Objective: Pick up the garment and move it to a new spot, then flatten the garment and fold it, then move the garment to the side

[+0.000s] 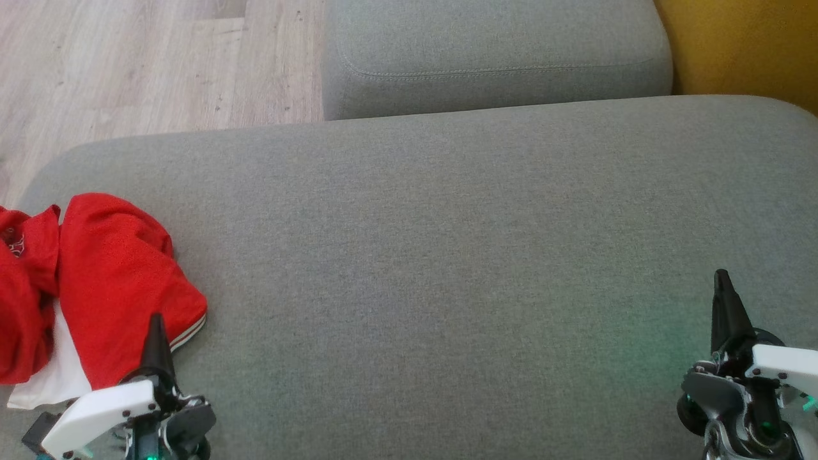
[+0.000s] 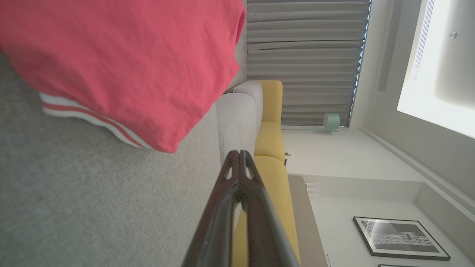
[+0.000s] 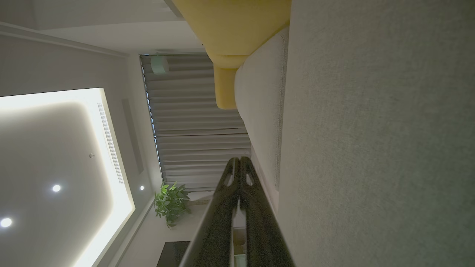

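Well, head view: garment (image 1: 115, 281) w/ white patch — L wrist: striped hem.

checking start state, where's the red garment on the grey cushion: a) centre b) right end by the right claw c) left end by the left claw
c: the red garment lies crumpled at the left end of the grey cushion, next to the left claw.

The head camera looks steeply down on the grey sofa (image 1: 447, 255). Both wrist cameras lie low over it, rolled sideways, facing along it toward the curtain (image 2: 304, 55), which they share. Head and left wrist share the garment (image 1: 121, 281).
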You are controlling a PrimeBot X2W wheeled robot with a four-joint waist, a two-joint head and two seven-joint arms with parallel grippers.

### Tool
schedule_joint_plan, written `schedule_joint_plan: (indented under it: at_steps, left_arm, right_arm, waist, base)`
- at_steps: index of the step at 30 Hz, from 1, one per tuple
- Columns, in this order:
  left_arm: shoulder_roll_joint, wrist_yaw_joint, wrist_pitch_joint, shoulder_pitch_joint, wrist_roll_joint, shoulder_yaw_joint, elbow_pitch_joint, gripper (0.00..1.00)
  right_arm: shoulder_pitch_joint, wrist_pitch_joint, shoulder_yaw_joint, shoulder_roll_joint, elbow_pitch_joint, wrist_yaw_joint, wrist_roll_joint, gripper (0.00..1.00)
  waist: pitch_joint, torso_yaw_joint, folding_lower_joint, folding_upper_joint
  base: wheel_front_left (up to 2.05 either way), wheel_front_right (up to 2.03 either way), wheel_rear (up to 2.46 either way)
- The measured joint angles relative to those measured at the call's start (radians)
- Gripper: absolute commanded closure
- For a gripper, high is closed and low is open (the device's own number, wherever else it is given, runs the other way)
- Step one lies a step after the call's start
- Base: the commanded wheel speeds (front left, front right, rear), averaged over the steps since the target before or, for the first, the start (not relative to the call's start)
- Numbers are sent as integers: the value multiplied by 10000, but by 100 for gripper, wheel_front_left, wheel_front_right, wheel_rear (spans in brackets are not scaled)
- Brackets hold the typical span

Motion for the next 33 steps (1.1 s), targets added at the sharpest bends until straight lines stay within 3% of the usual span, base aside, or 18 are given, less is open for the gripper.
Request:
schedule_joint_plan:
  at_steps: [15,16,24,33]
  left_arm:
    - [0,-2,0,0,0,0,0,100]
    - [0,-2,0,0,0,0,0,0]
    - [-182,8,-10,881,0,-105,1162,0]
    - [-186,8,-244,912,332,-251,1053,0]
  right_arm:
    - [0,0,0,0,0,0,0,100]
    - [0,0,0,0,0,0,0,0]
    - [925,-4,44,171,1145,-50,2,0]
    - [970,-221,332,178,1087,-50,-238,0]
  waist:
    - [0,0,0,0]
    - [0,0,0,0]
    - [6,-1,0,0]
    - [11,-7,0,0]
  base:
    - [0,0,0]
    - [0,0,0]
    - [0,0,0]
    - [0,0,0]
